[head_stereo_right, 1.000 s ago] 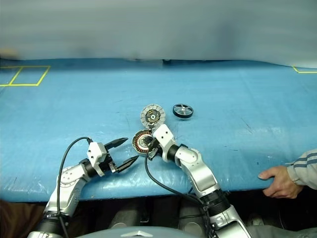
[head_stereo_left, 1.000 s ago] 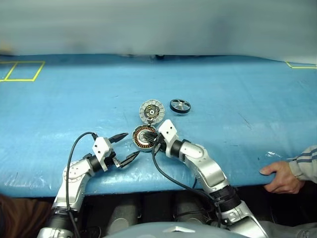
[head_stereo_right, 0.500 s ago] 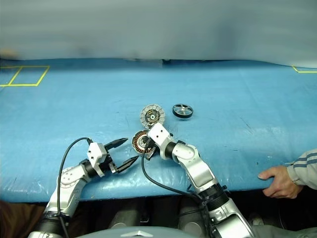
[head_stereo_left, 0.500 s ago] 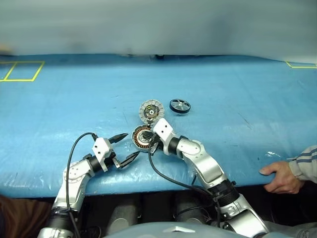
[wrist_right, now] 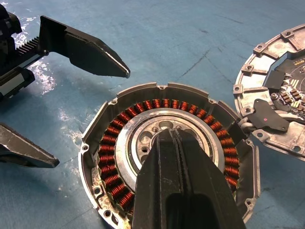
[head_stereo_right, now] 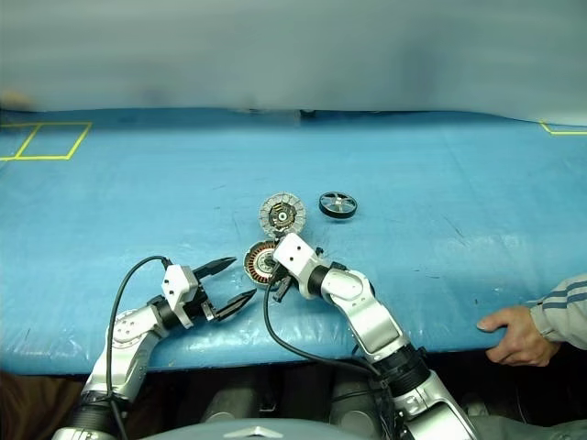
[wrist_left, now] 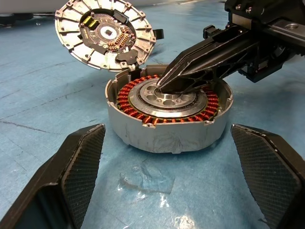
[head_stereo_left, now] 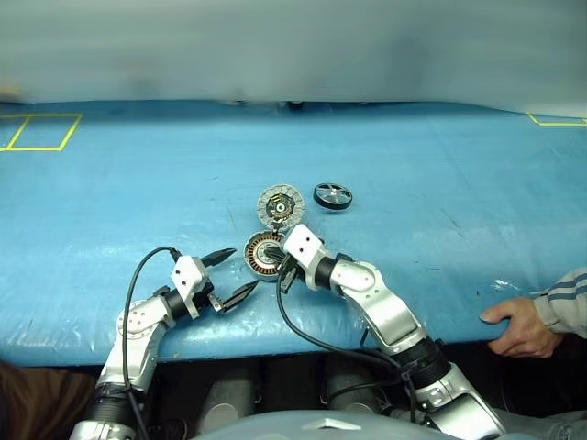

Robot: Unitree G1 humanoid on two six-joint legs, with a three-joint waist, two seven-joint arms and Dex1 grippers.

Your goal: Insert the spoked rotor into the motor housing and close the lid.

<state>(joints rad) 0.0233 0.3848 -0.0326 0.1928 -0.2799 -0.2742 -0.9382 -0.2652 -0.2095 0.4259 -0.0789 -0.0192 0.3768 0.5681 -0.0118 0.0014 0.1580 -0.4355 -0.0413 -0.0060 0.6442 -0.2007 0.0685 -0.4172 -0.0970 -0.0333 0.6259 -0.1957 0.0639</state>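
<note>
Nearest, at the front edge of the blue table (head_stereo_left: 110,183), the left gripper (head_stereo_left: 231,272) lies roughly level on a bent arm, pointing toward the housing (head_stereo_left: 261,255), jaws released and spread wide with nothing between them; the housing sits just beyond its fingertips, apart from them. The right gripper (wrist_right: 169,138) reaches in from the other side on an arm angled forward and leftward, tilted slightly downward, its two fingers clenched together with no gap and their joined tip resting over the silver centre hub of the housing, inside the ring of copper windings. The housing stands open on the table, empty of the rotor. The lid (head_stereo_left: 280,205), joined to the housing's far edge, is swung back with its segmented face showing. Farther still, to the right of the lid and apart from it, the rotor (head_stereo_left: 332,195) lies flat on the table. A person's hand (head_stereo_left: 514,328) rests on the table's front edge at far right
</note>
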